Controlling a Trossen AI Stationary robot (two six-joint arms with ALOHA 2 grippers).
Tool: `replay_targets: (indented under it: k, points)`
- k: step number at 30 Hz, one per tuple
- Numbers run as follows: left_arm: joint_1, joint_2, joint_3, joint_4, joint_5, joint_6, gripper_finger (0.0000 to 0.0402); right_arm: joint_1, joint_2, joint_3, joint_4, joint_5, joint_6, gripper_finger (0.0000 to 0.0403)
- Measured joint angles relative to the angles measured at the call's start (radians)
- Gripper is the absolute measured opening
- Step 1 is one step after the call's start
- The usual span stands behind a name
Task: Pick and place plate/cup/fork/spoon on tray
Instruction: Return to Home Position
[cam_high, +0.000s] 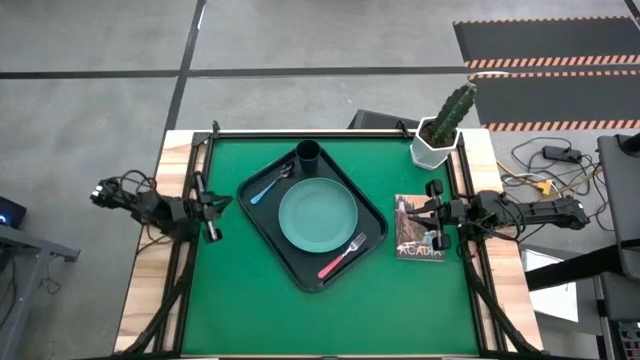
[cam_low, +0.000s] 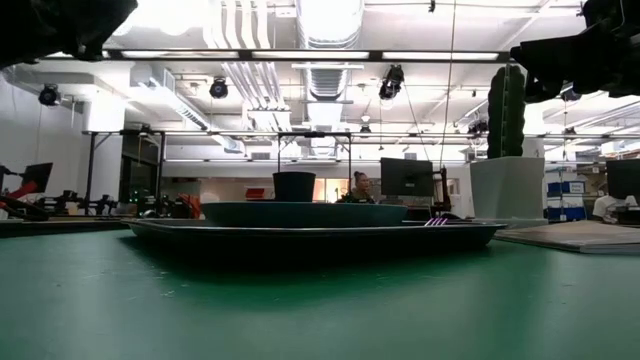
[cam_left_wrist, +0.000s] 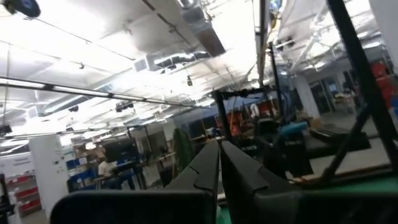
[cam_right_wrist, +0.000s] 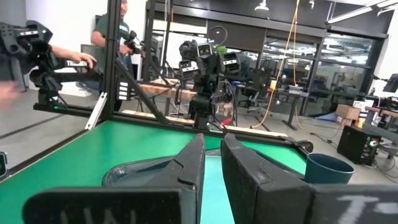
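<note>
The dark tray (cam_high: 262, 225) lies skewed at the table's middle. On it rest the pale teal plate (cam_high: 318, 215), the dark cup (cam_high: 308, 153) upright at its far corner, the blue-handled spoon (cam_high: 268, 185) beside the plate toward the left, and the red-handled fork (cam_high: 342, 257) beside the plate toward the near right. My left gripper (cam_high: 215, 205) is shut and empty at the table's left edge. My right gripper (cam_high: 435, 212) is shut and empty at the right edge, above the book. The right wrist view shows the tray (cam_right_wrist: 143, 171) and the cup (cam_right_wrist: 328, 168) ahead.
A white pot with a cactus (cam_high: 440, 135) stands at the far right corner. A small picture book (cam_high: 418, 240) lies right of the tray. A metal frame borders the table. People stand beyond the table in the right wrist view (cam_right_wrist: 115, 31).
</note>
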Motion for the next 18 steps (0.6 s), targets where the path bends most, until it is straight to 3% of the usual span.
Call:
replay_targets:
  k: [8,12,14,18]
  points:
    - [0.051,-0.024,0.0,-0.046,-0.007,-0.06,0.0,0.0,0.0,0.0,0.0,0.0,0.0,0.0043]
    - [0.099,-0.025,0.0,-0.381,0.028,-0.416,0.0,0.0,0.0,0.0,0.0,0.0,0.0,0.0043]
    - [0.118,-0.025,0.0,-0.429,0.084,-0.561,0.0,0.0,0.0,0.0,0.0,0.0,0.0,0.0043]
    - [0.13,-0.026,0.0,-0.435,0.147,-0.441,0.0,0.0,0.0,0.0,0.0,0.008,0.0,0.0043]
